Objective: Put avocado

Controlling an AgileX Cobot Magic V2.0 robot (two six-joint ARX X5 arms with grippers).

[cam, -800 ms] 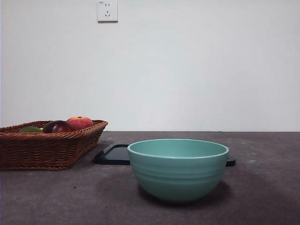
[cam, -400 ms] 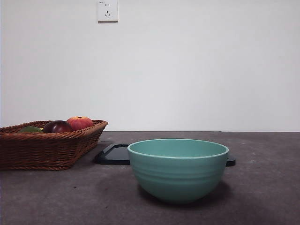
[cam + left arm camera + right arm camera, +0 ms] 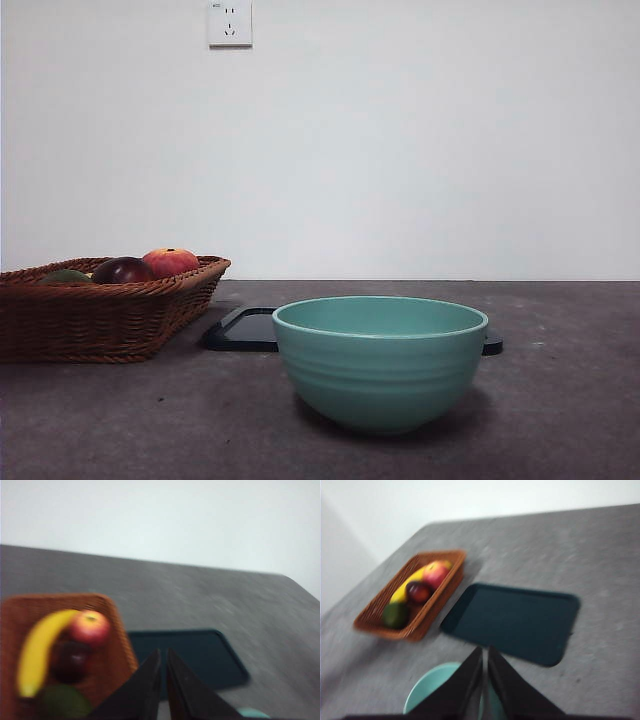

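The olive-green avocado [image 3: 66,275] lies in the wicker basket [image 3: 100,320] at the left, next to a dark maroon fruit [image 3: 122,270] and a red-orange fruit [image 3: 170,262]. The left wrist view shows the avocado [image 3: 65,701] at the basket's near end, with a banana [image 3: 37,647] beside the fruits. The right wrist view shows the avocado [image 3: 395,614] too. My left gripper [image 3: 163,652] is shut and empty, high above the table near the basket. My right gripper [image 3: 485,650] is shut and empty, high above the teal bowl [image 3: 427,695]. Neither arm shows in the front view.
A teal bowl [image 3: 380,360] stands in the front middle. A dark flat tray [image 3: 245,328] lies behind it, right of the basket; it also shows in the wrist views [image 3: 515,620]. A wall socket [image 3: 229,22] is on the back wall.
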